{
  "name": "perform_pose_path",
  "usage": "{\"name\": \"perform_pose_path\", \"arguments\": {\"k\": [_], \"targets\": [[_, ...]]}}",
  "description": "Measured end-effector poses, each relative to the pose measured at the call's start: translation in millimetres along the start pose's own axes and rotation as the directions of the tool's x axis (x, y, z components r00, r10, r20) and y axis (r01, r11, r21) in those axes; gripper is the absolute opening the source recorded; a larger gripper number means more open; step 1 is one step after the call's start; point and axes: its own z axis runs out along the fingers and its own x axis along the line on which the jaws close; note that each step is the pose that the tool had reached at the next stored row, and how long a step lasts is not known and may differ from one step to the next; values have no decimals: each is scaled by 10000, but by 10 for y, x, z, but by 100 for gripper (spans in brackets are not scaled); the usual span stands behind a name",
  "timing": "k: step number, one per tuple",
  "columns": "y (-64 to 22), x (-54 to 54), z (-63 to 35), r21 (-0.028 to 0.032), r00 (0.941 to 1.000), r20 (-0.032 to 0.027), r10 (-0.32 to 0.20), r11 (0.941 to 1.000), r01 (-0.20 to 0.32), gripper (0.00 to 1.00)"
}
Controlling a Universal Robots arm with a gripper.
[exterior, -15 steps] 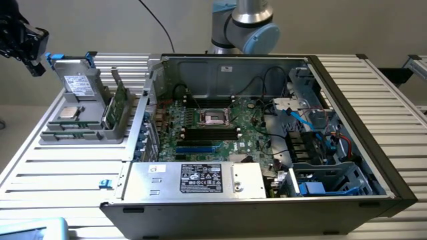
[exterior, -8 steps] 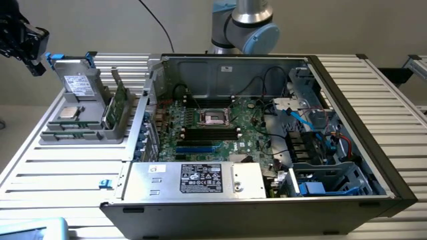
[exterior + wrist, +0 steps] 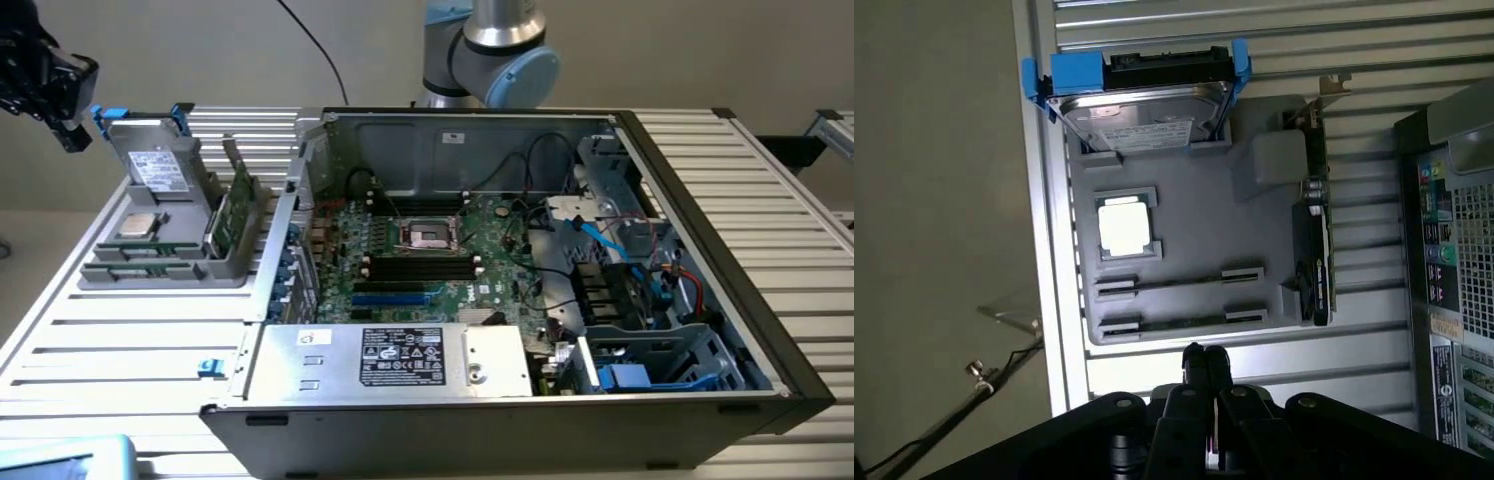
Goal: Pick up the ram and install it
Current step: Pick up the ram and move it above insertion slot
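1. The end effector (image 3: 1204, 353) hangs in the air above the tray at the exterior view's left. It touches nothing and faces down towards the grey tray (image 3: 1194, 190).
2. Its fingers are clenched together on nothing.
3. The ram (image 3: 1179, 281) lies untouched in a slot of the tray, near the processor (image 3: 1124, 225). The drive (image 3: 1139, 110) stands at the tray's other end.
4. The open computer case (image 3: 400, 430) sits just beside the tray, and the arm's joint (image 3: 487, 50) rises behind it.
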Motion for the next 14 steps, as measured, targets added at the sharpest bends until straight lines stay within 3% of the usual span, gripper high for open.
{"name": "perform_pose_path", "arguments": {"k": [4,7,10,14], "targets": [[0,0,0,-17,9978,-27,-668,9978,668,11],[0,0,0,-30,9926,-50,-1217,9926,1217,11],[0,0,0,-44,9846,-69,-1749,9846,1749,11],[0,0,0,-64,9692,-97,-2462,9692,2462,11]]}}
